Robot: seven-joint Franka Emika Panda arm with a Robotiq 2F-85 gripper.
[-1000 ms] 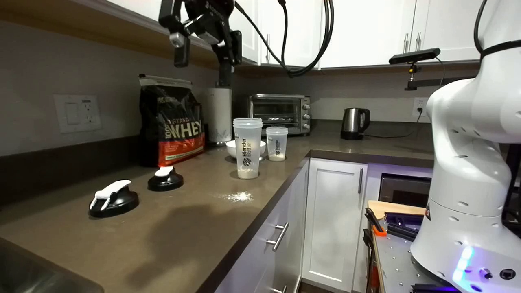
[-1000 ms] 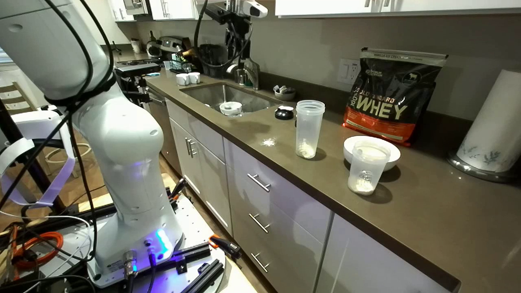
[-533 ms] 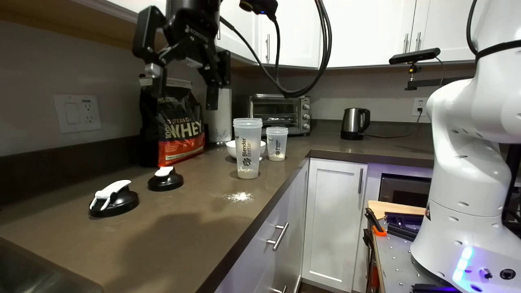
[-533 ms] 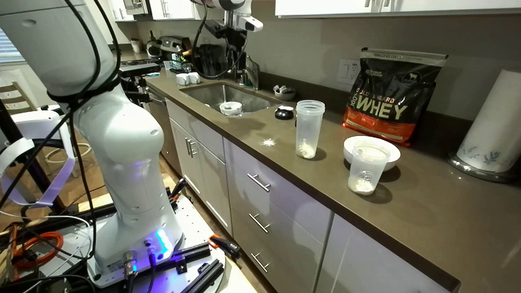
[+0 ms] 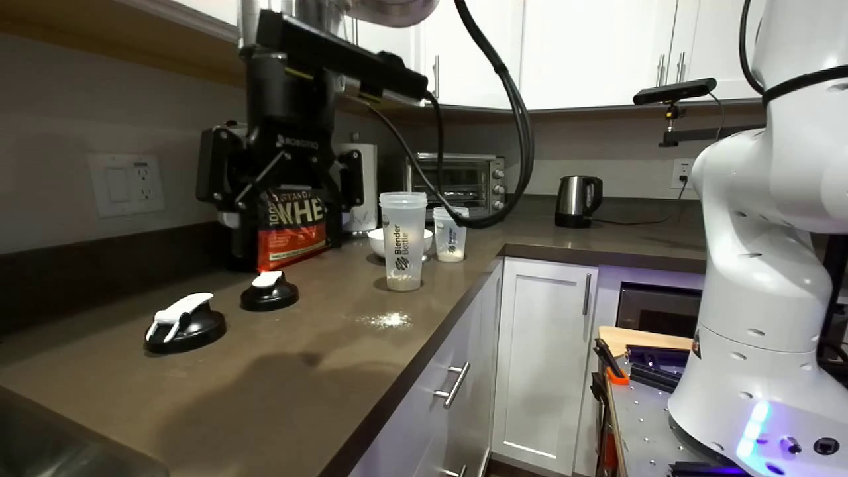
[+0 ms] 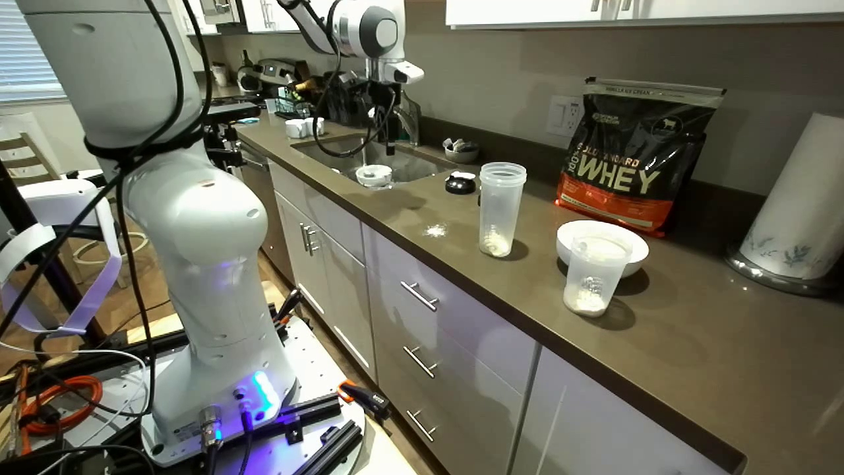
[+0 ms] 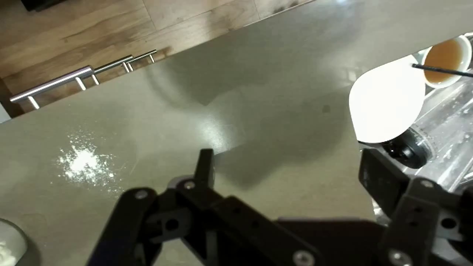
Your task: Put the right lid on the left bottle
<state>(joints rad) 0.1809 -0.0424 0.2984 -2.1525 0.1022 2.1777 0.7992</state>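
Observation:
The right lid (image 5: 269, 295), black and round with a whitish top, lies on the counter in an exterior view. In an exterior view it is almost wholly hidden behind the left bottle (image 6: 502, 211). The left bottle, tall and clear with white powder inside, stands upright and uncapped, and shows in both exterior views (image 5: 403, 242). My gripper (image 5: 288, 235) is open and empty, pointing down above the counter, seemingly above the lids' area. In the wrist view the open fingers (image 7: 288, 159) have bare counter between them, and neither lid shows.
Another black lid with a white flip piece (image 5: 185, 324) lies nearer the sink (image 6: 356, 142). The whey bag (image 6: 639, 158) stands by the wall. A shorter clear cup (image 6: 597, 274) stands by a white bowl (image 6: 636, 254). Spilled powder (image 7: 83, 162) lies on the counter.
My gripper has come down from near the upper cabinets toward the counter, and in an exterior view it has shifted left and nearer the camera. It stays open. Lids and bottles have not moved.

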